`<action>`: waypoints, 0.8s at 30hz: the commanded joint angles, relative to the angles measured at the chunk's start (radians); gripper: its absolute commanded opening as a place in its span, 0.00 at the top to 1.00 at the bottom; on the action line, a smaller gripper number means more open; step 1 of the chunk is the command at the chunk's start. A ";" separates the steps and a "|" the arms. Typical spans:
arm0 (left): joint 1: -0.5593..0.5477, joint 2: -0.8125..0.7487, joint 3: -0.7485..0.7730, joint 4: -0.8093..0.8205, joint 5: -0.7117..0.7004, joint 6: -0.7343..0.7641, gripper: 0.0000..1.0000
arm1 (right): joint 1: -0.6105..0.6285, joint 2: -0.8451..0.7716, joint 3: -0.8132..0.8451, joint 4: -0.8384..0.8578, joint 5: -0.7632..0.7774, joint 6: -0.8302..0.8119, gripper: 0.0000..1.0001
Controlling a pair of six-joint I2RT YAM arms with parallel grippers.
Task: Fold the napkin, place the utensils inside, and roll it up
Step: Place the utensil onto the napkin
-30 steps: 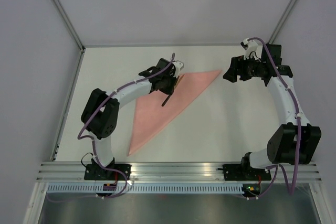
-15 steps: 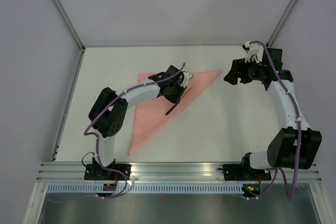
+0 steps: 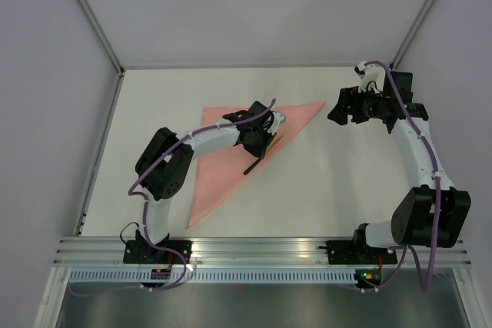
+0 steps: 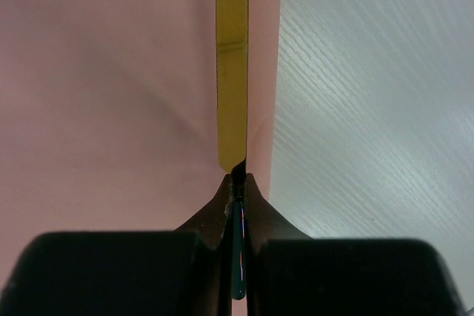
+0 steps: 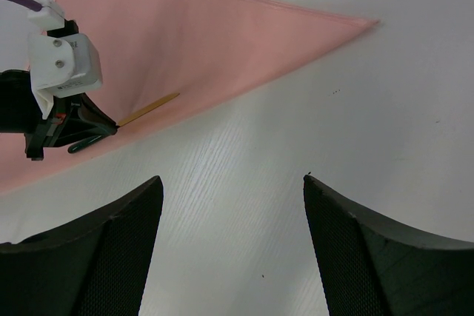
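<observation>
Left wrist shows my left gripper (image 4: 237,183) clenched on the utensil (image 4: 232,72), black end mostly hidden; its yellow end points far-right along the right edge of the napkin (image 4: 111,72). My right gripper (image 5: 231,183) gapes.

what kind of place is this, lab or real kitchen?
Likely a lab test cell: white table boxed by plain grey wall panels, aluminium rail along the near edge, a pink napkin as the workpiece.
</observation>
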 commanded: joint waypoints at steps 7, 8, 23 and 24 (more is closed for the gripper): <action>-0.013 0.020 0.010 -0.022 0.000 -0.030 0.98 | -0.007 -0.008 -0.012 0.020 0.012 0.012 0.18; -0.013 0.018 0.010 -0.022 0.000 -0.030 0.98 | -0.005 -0.008 -0.014 0.020 0.013 0.012 0.18; -0.022 0.058 0.025 -0.045 0.003 -0.024 0.98 | -0.005 -0.007 -0.020 0.020 0.012 0.004 0.18; -0.024 0.057 0.027 -0.043 0.003 -0.024 0.98 | -0.005 -0.007 -0.020 0.020 0.012 0.004 0.18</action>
